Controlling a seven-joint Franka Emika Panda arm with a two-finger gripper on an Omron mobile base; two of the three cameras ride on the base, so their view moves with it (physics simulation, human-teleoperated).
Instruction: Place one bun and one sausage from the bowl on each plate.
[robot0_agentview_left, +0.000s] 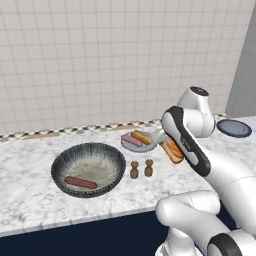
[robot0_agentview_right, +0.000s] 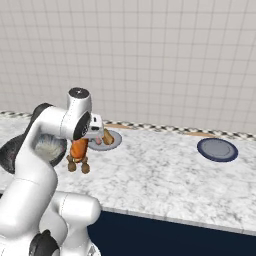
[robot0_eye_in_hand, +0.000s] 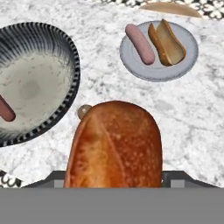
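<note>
- Bun (robot0_eye_in_hand: 114, 146) sits clamped in your pincer (robot0_eye_in_hand: 114, 186).
- Carry it far right of the pincer, to the dark plate (robot0_agentview_right: 217, 149).
- Lower it flat, then release.

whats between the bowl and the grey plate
Two small brown shakers stand on the counter between the bowl and the grey plate, clearest in the left base view.

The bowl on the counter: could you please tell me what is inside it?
One dark red sausage lies inside the bowl, near its wall. In the right base view the arm covers most of the bowl.
</note>
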